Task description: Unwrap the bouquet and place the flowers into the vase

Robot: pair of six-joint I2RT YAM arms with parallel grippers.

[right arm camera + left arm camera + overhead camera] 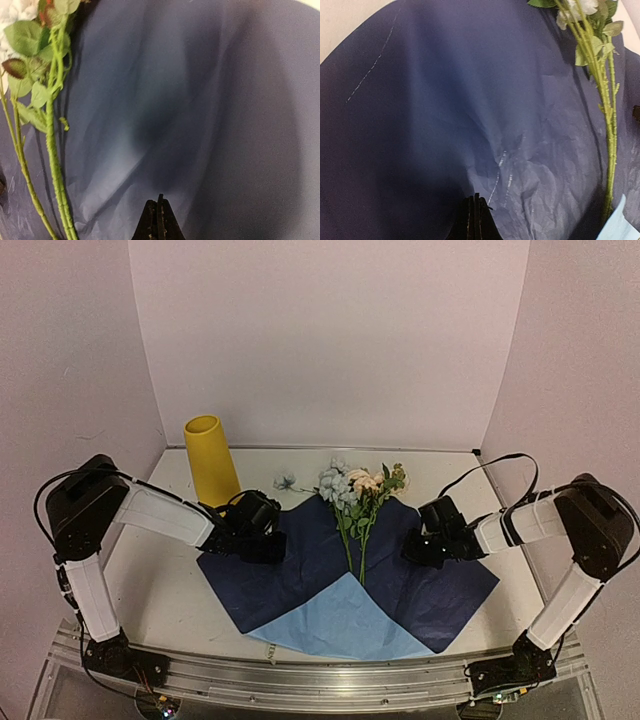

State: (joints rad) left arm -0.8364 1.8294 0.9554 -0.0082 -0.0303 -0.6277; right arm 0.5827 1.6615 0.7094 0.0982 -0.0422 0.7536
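Observation:
The bouquet lies opened out: its navy paper [300, 565] is spread flat on the table with a light blue sheet [340, 625] at the near edge. The flowers [352, 490] lie along the middle of it, blooms toward the back, thin green stems [610, 130] [52, 150] pointing near. The yellow vase [210, 458] stands upright at the back left. My left gripper [272, 540] [475, 200] is shut, low over the paper's left half. My right gripper [415, 548] [160, 202] is shut over the right half. Nothing shows between either pair of fingers.
One pale blue bloom [287, 481] on a side stem of the bouquet reaches out over the white table [170, 580] between the vase and the other blooms. White walls close in the back and both sides. A black cable [500, 462] loops behind the right arm.

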